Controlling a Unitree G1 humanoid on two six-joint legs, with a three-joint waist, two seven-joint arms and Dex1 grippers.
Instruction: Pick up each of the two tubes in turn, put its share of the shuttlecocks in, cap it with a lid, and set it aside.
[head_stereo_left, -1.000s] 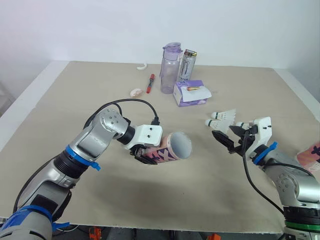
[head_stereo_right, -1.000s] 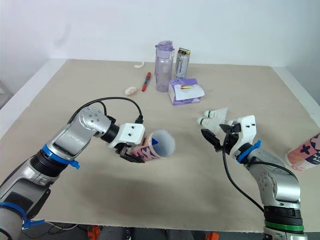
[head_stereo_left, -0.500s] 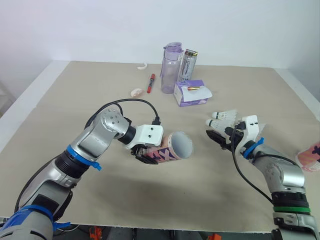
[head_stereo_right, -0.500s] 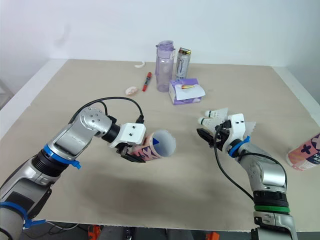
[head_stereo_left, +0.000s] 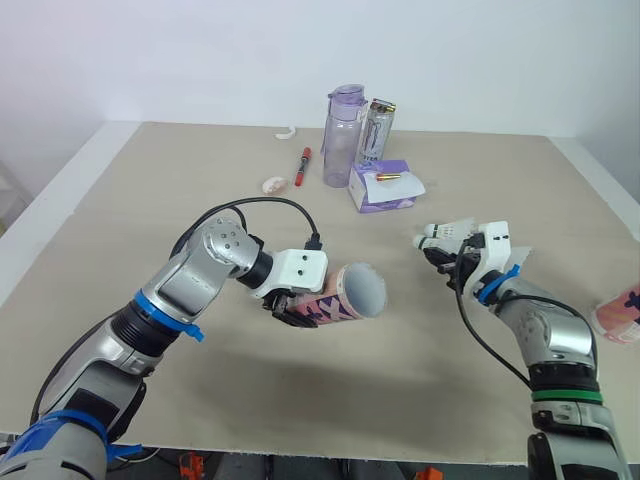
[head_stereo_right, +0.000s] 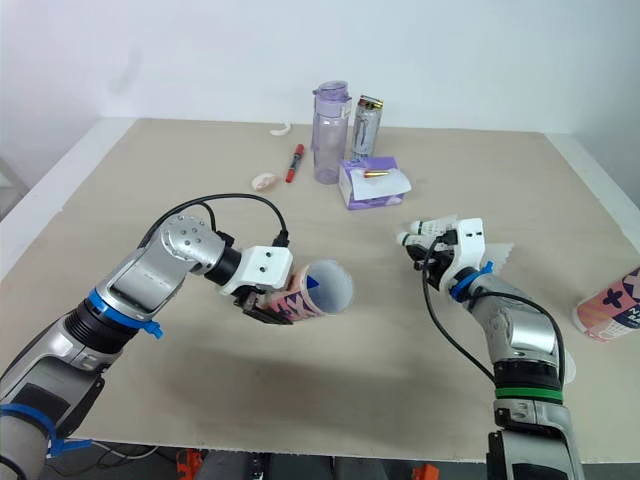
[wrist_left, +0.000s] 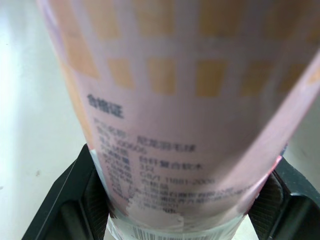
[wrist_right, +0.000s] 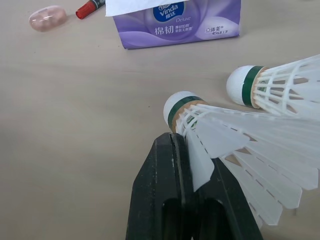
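Two pincers are busy. The left pincer (head_stereo_left: 300, 312) is clamping the pink patterned cardboard tube (head_stereo_left: 345, 297) sideways, its open mouth pointing toward the right arm. The right pincer (wrist_right: 187, 150) is pinching shut on the feather skirt of a white shuttlecock with a green-banded cork (wrist_right: 210, 132). A second matching shuttlecock (wrist_right: 280, 87) is lying just beside it.

Best handling, judging from this: lift gently so the feathers aren't crushed, line it up with the tube's axis and feed it in cork first while the tube is kept steady.

Another pink tube (head_stereo_right: 612, 305) is standing at the right edge of the beige worktop (head_stereo_left: 200, 180). Farther back are sitting a purple tissue pack (head_stereo_left: 380, 188), a translucent purple bottle (head_stereo_left: 340, 135), a silver can (head_stereo_left: 374, 130) and a red pen (head_stereo_left: 301, 167). A plain white wall (head_stereo_left: 200, 60) is closing off the back.
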